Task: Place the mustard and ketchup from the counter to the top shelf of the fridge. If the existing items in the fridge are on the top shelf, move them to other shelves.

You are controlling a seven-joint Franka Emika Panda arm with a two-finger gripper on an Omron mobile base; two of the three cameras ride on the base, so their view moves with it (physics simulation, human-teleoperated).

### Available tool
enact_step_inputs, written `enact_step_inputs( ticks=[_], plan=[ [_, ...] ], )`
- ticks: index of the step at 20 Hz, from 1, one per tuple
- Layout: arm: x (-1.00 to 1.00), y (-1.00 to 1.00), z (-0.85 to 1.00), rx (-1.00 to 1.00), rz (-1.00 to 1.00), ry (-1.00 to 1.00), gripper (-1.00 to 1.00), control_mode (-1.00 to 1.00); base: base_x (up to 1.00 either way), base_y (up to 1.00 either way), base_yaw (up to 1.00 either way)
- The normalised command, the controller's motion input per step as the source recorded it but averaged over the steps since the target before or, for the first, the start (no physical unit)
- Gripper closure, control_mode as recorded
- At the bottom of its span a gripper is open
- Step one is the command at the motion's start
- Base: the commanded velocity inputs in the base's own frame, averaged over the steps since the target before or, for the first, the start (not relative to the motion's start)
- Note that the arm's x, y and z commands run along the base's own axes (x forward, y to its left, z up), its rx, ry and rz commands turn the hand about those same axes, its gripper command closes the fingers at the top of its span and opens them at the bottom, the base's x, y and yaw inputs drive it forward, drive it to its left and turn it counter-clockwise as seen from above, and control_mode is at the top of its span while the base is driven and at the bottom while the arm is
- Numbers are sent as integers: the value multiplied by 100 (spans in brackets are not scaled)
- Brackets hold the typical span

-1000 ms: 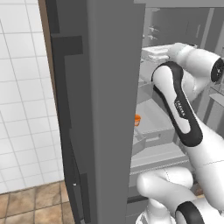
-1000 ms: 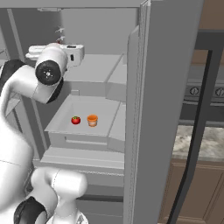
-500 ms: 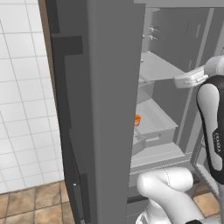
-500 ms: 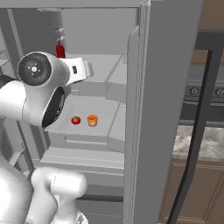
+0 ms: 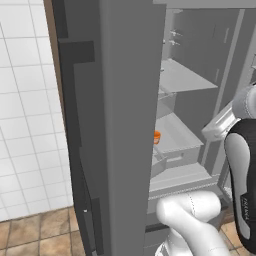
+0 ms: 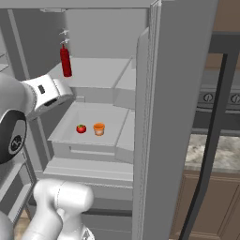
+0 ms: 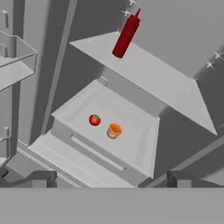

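Pretty clearly a home kitchen, all rendered. There's a big grey fridge point(image 6: 154, 117) standing open, with shelves point(image 7: 144, 70) and a drawer-like tray point(image 7: 109, 127) inside holding a ketchup bottle point(image 6: 65, 61), a tomato point(image 6: 81, 128) and a small orange cup point(image 6: 99, 128). White square wall tiles point(image 5: 25, 125) on one side, brownish floor tiles point(image 5: 35, 230) below. On the other side — a speckled stone countertop point(image 6: 213, 154) over wooden cabinets point(image 6: 211, 206), plus what looks like a stove's control knobs point(image 6: 220, 98).
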Motion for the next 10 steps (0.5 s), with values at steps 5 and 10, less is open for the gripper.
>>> enact_step_inputs(
  ticks=[5, 10],
  plan=[
    [-11, 11, -16, -6, 0, 0, -100, -100, 0, 0, 0],
    [-56, 16, -39, -13, 2, 0, -100, -100, 0, 0, 0]
  ],
)
